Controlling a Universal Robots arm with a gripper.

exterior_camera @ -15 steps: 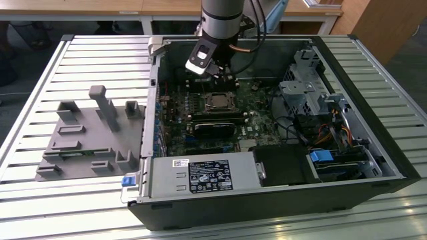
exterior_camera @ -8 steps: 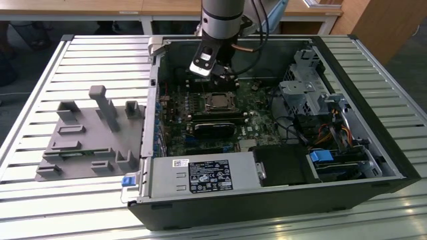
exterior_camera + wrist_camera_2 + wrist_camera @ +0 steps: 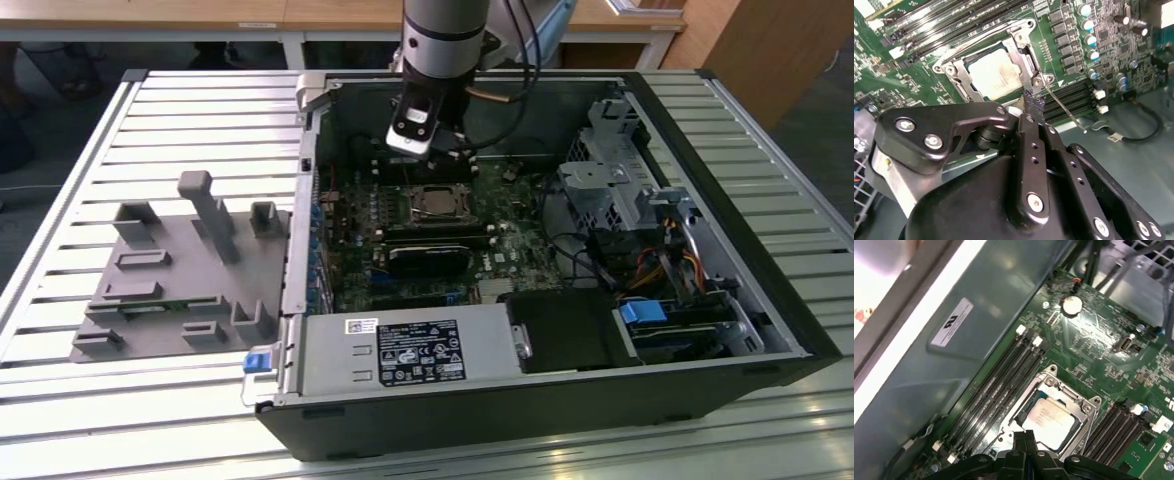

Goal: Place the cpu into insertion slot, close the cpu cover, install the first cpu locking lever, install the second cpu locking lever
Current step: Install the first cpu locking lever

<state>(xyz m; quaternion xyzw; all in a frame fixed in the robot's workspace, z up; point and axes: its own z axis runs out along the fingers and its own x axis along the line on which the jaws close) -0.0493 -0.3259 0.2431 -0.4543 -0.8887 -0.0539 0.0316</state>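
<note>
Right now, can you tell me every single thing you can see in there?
table: one, silvery slats, under everything.
computer case: one, black, on the table.
motherboard: one, green, inside the case.
cpu: one, pale silvery, seated in the insertion slot.
cpu cover: one, silvery frame, down around the cpu.
locking levers: two thin silvery rods, beside the slot.
memory slots: two banks, black, either side of the cpu.
labelled box: one, silvery, in the case's near corner.
fixture: one, grey, on the table at the exterior view's left.
gripper: one, black, shut, by the cover's corner.
arm: one, grey, above the case.
</note>
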